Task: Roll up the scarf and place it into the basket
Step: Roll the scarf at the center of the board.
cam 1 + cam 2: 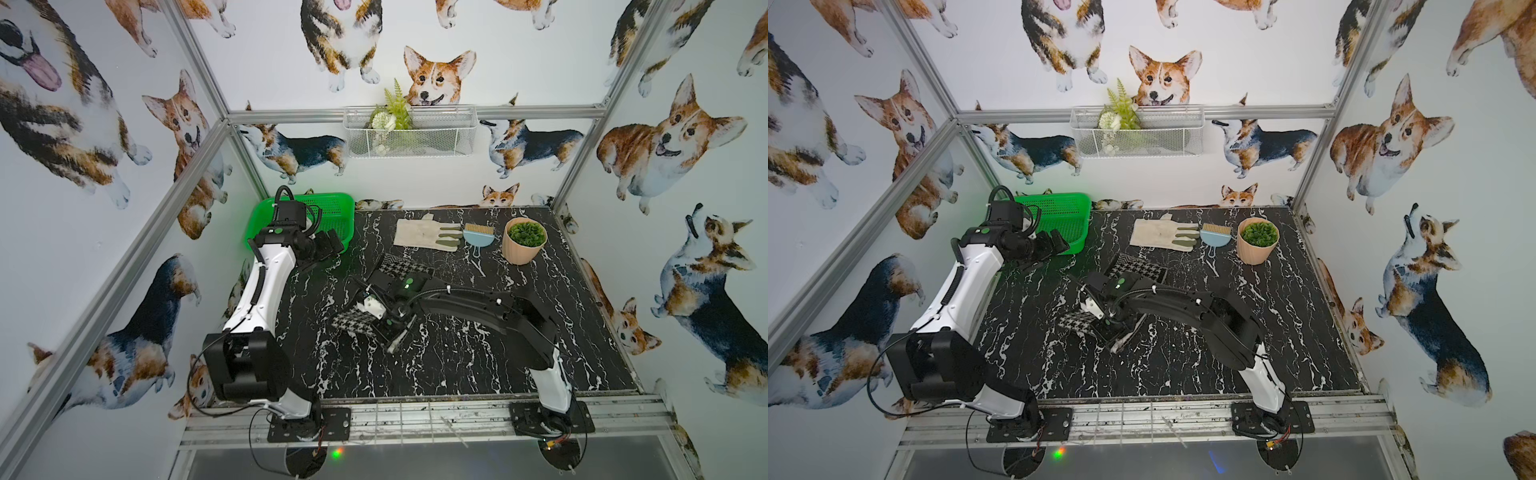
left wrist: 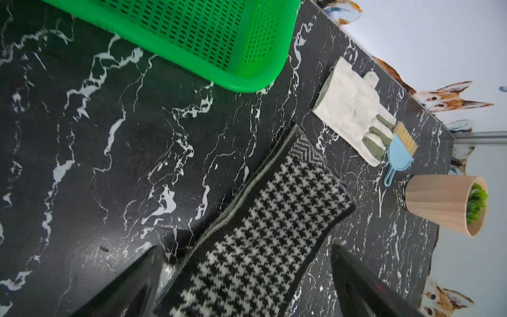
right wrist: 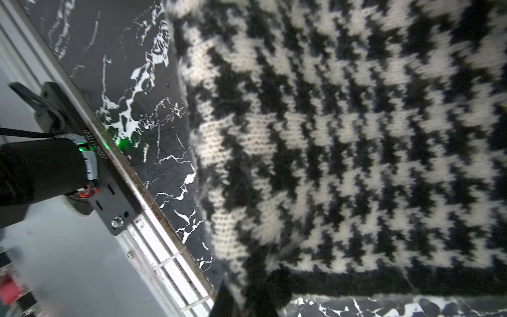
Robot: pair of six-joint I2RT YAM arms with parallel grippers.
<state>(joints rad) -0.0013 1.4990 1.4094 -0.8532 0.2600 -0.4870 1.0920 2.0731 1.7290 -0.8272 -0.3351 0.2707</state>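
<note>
**Mid-tabletop (image 1: 457, 357): right tool (image 1: 384, 330) pinches scarf (image 1: 405, 266)**

Clamped shut, the right tool grips the near end of the scarf. The scarf is a black-and-white houndstooth strip lying across the middle of the tabletop, outside the basket (image 1: 328, 196). The right wrist view is filled with the knit, close up. The left tool (image 1: 334, 245) hangs with jaws spread wide, gripping nothing, just beside the green basket's near rim at the far left corner. In the left wrist view, the scarf's far end shows between its fingers (image 2: 131, 282).
</note>
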